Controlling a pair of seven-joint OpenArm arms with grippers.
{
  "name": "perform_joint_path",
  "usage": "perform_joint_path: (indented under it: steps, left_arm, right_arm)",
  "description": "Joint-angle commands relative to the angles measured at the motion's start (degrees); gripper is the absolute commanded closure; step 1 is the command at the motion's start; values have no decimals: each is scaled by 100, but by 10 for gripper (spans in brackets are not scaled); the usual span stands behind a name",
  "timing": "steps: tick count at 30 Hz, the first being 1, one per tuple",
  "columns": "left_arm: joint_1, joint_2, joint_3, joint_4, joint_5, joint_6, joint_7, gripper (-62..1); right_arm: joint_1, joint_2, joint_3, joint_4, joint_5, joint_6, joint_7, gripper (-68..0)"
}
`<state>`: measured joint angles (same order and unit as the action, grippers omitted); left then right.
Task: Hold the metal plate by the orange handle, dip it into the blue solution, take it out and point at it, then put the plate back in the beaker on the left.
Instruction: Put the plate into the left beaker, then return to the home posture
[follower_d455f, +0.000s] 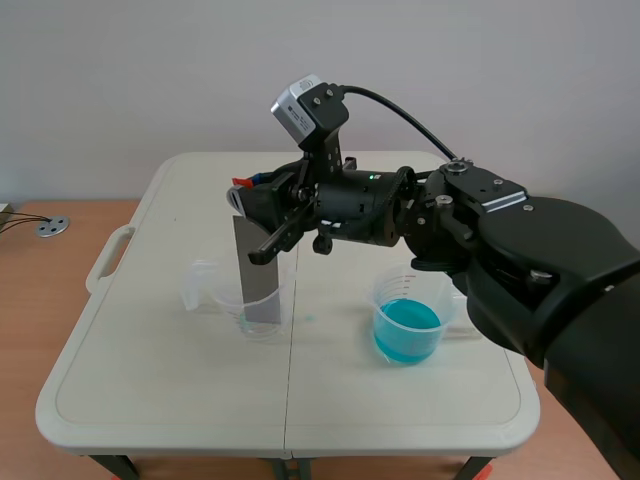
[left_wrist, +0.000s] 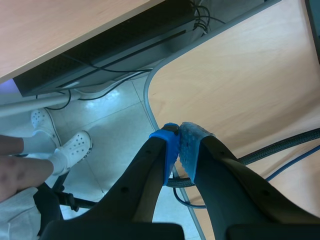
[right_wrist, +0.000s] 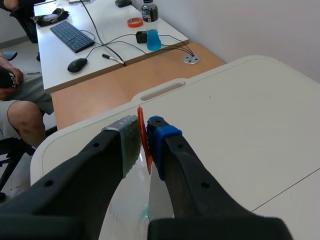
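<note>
In the scene view the right arm comes across the table to the left, and my right gripper (follower_d455f: 243, 196) is shut on the orange handle (follower_d455f: 240, 185) of the grey metal plate (follower_d455f: 256, 265). The plate hangs upright with its lower end inside the clear beaker (follower_d455f: 262, 318) on the left. The beaker of blue solution (follower_d455f: 408, 322) stands apart to the right. In the right wrist view the orange handle (right_wrist: 140, 116) is pinched between the pads of my right gripper (right_wrist: 143, 131). My left gripper (left_wrist: 179, 142) is shut on nothing, off the table above the floor.
The white folding table (follower_d455f: 150, 380) has a carry handle (follower_d455f: 108, 258) at its left edge. Beyond it stands a desk with a keyboard (right_wrist: 75, 35) and a bottle (right_wrist: 150, 22). A person's shoes (left_wrist: 75, 145) and cables (left_wrist: 280, 150) are near the left gripper.
</note>
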<state>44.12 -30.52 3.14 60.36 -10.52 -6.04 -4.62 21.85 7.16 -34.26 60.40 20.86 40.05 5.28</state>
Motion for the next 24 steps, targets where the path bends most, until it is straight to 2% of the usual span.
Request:
perform_joint_path:
  steps: [1, 17, 24]
  left_arm:
    - [61, -85, 7, 33, -33, -9, -52, -18]
    - [63, -173, 7, 33, -31, -7, -28, -18]
    - [63, -175, 7, 33, 195, -9, -2, -19]
  right_arm:
    - [83, -15, 7, 74, 81, 2, 61, -69]
    - [83, 0, 22, 74, 81, -2, 63, -71]
    - [83, 0, 24, 74, 81, -20, 66, -277]
